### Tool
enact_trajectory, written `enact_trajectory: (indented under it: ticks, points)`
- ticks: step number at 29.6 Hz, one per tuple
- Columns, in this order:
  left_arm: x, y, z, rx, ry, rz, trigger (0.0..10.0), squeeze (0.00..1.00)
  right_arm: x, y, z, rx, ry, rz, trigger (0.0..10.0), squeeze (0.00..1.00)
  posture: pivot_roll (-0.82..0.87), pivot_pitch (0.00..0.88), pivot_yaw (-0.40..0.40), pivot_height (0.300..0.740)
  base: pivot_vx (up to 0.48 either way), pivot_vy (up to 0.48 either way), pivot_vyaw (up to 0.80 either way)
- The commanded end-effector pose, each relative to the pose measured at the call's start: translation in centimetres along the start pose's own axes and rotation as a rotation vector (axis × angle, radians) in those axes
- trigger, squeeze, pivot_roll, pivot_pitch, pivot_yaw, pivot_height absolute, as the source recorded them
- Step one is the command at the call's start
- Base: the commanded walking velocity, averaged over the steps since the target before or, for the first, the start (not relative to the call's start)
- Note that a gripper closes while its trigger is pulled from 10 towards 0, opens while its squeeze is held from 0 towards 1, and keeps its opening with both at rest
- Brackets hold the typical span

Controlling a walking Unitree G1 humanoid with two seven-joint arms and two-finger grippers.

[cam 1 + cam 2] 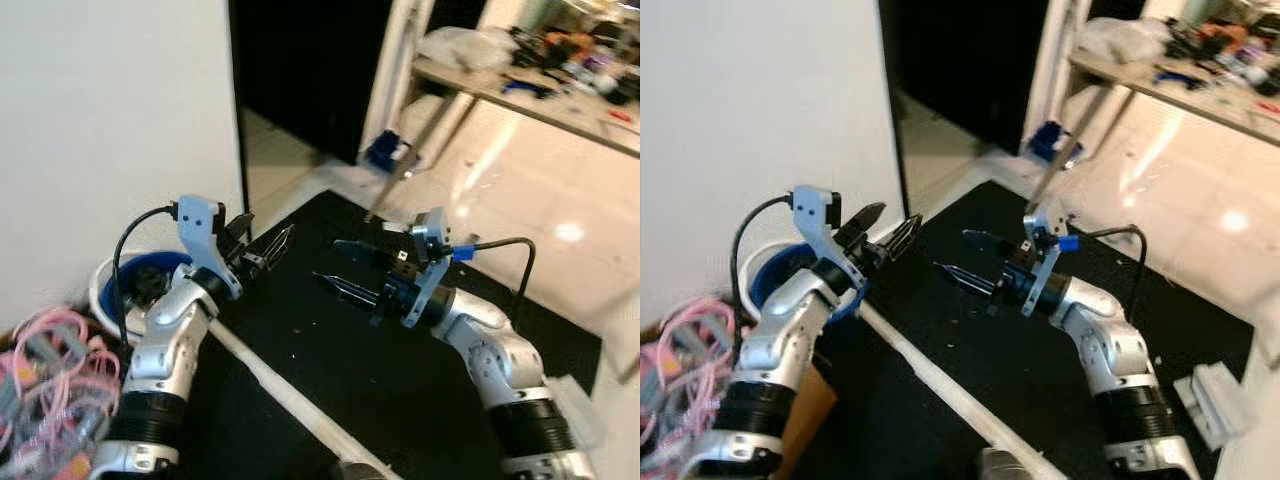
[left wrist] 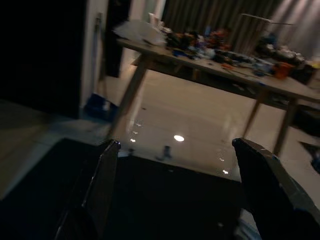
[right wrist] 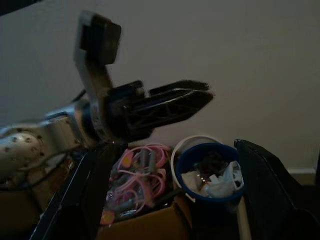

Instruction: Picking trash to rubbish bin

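Hovering above a black mat (image 1: pixel 330 370), the left gripper (image 1: pixel 262 243) and the right gripper (image 1: pixel 345 268) were both raised in front of the robot, their tips pointing toward each other and well apart. The left gripper's fingers (image 2: pixel 102 185) stood spread with nothing between them, and the right gripper's fingers (image 3: pixel 270 185) were likewise parted and empty. The rubbish bin (image 3: pixel 209 172), a blue bucket inside a white one, sat on the floor against a pale wall (image 1: pixel 110 120) at the robot's left, just beyond the left forearm; crumpled white trash (image 3: pixel 215 180) lay inside it. Next to the bin, nearer the robot, a box held a tangle of pink cords (image 1: pixel 55 365). A long pale strip ran along the mat's edge under the left arm. Past the mat, a shiny pale floor (image 1: pixel 530 200) ran under a wooden table (image 2: pixel 210 67) cluttered with small items too blurred to name, and a small blue object (image 1: pixel 383 148) lay by one of its legs.
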State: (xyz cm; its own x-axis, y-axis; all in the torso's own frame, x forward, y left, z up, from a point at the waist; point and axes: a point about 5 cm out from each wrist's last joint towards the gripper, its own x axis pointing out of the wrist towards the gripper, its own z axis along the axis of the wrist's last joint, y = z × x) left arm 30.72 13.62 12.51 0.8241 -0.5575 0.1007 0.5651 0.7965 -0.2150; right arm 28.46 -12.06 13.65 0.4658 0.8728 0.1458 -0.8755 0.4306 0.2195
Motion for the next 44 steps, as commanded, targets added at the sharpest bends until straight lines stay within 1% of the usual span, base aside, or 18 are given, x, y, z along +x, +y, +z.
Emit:
enact_trajectory:
  ticks: [1,4,11,21,25,31,34,38,39,43,44]
  points:
    - [-0.11,0.10,-0.29,0.003,0.013,0.009,10.0,0.00,-0.21,-0.11,0.27,-0.003,-0.007,-0.006,9.3,0.00,0.00,0.000,-0.013,0.740,0.000,0.000,-0.79]
    - [-0.11,0.13,-0.30,0.003,0.013,0.010,10.0,0.00,-0.19,-0.11,0.26,-0.002,-0.007,-0.004,9.3,0.00,0.00,0.000,-0.014,0.740,0.000,0.000,-0.79]
    - [-0.10,0.19,-0.35,0.003,0.017,0.009,10.0,0.00,-0.16,-0.09,0.26,-0.003,-0.005,-0.003,8.9,0.00,0.00,0.000,-0.016,0.740,0.000,0.000,-0.79]
    - [-0.11,0.20,-0.45,0.006,0.021,0.012,10.0,0.00,-0.17,-0.05,0.22,-0.002,-0.006,-0.001,8.7,0.00,0.00,0.000,-0.015,0.740,0.000,0.000,-0.79]
    - [-0.07,0.21,-0.48,0.006,0.022,0.012,10.0,0.00,-0.17,-0.07,0.22,-0.004,-0.006,-0.004,8.5,0.00,0.00,0.000,-0.018,0.740,0.000,0.000,-0.79]
    - [-0.05,0.17,-0.50,0.015,0.022,0.007,10.0,0.00,-0.15,-0.10,0.22,-0.006,-0.010,-0.006,8.4,0.00,0.00,0.000,-0.018,0.740,0.000,0.000,-0.79]
    - [-0.05,0.09,-0.47,0.020,0.019,-0.001,10.0,0.00,-0.11,-0.11,0.26,-0.007,-0.016,-0.008,8.8,0.00,0.00,0.000,-0.018,0.740,0.307,0.000,-0.80]
    - [-0.05,0.05,-0.46,0.022,0.018,-0.005,10.0,0.00,-0.10,-0.12,0.30,-0.008,-0.022,-0.012,8.9,0.00,0.00,0.000,-0.018,0.740,0.361,0.000,-0.80]
    - [-0.05,0.04,-0.45,0.023,0.017,-0.006,10.0,0.00,-0.12,-0.16,0.43,-0.014,-0.039,-0.021,9.1,0.00,0.00,0.000,-0.018,0.740,0.371,0.000,0.00]
    - [-0.04,0.03,-0.41,0.024,0.015,-0.007,10.0,0.00,-0.14,-0.17,0.52,-0.018,-0.044,-0.023,9.3,0.00,0.00,0.000,-0.015,0.740,0.382,0.000,0.00]
    - [-0.03,0.03,-0.38,0.025,0.015,-0.008,10.0,0.00,-0.14,-0.17,0.54,-0.019,-0.043,-0.022,9.4,0.00,0.00,0.000,-0.015,0.740,0.394,0.000,0.00]
